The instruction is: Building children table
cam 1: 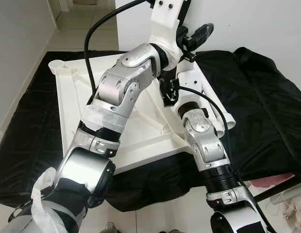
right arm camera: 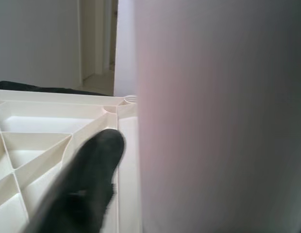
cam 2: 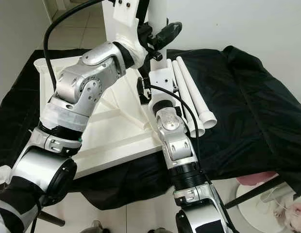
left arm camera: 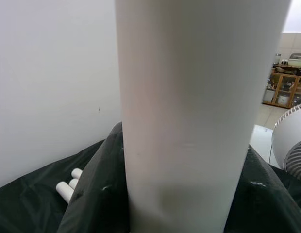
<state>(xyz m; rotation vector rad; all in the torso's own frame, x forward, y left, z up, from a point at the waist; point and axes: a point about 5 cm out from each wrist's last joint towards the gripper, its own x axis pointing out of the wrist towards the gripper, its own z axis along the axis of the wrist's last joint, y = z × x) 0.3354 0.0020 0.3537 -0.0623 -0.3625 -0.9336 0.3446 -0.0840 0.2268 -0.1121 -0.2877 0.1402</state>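
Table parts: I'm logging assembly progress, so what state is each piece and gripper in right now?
Tabletop: upside down on the black cloth, ribs showing.
Upright leg: held up in the air, both grippers at it.
Spare legs: lying loose on the cloth.
Left gripper: at the upright leg.
Right gripper: beside the same leg.

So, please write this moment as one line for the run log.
stage: fitting leg | left gripper: on upright table leg | right gripper: at same leg | tabletop: upside down on black cloth | spare legs: lying beside
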